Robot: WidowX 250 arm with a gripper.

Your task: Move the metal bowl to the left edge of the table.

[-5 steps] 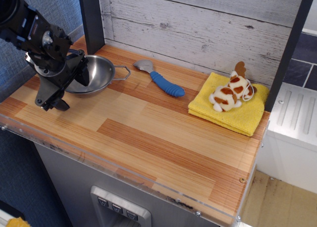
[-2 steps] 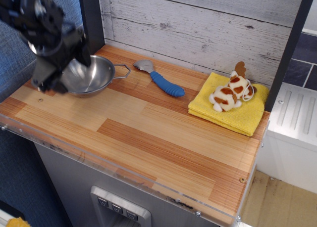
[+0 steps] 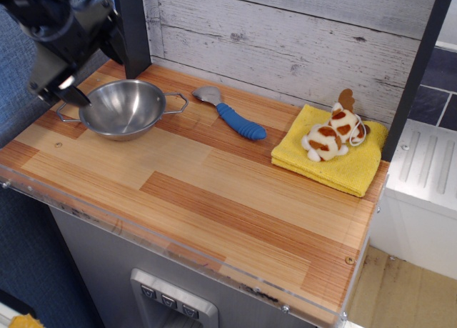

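The metal bowl stands upright on the table near its back left corner, with one wire handle to the left and one to the right. My gripper hangs above and just left of the bowl, lifted clear of it. Its jaws look open and hold nothing. One fingertip hovers near the bowl's left rim.
A blue-handled metal spoon lies right of the bowl. A yellow cloth with a small plush toy lies at the back right. A dark post stands right behind the bowl. The clear edge strip runs along the front.
My gripper was low at the bowl's left rim with its fingers either side of it. It has risen up and back, away from the bowl. The bowl has stayed in place.
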